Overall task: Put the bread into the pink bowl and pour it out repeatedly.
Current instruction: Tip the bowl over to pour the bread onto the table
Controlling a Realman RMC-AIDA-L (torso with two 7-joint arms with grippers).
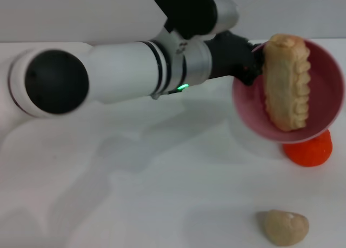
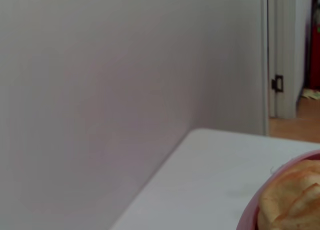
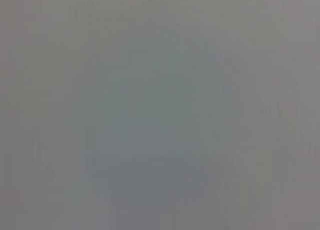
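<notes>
The left arm is stretched across the tabletop [image 1: 135,178], its pincer [image 1: 254,64] clamped on the bowl [image 1: 324,86] rim. The bowl is held tipped, and the ridged tan bread [image 1: 286,88] is seen lying lengthwise inside.

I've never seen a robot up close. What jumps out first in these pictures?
The big white left arm sweeps across the head view, its end effector gripping the rim of a pink bowl held tipped above the table. The bread lies inside the bowl. Below the bowl sits an orange fruit, and nearer the camera a small beige lump.
</notes>
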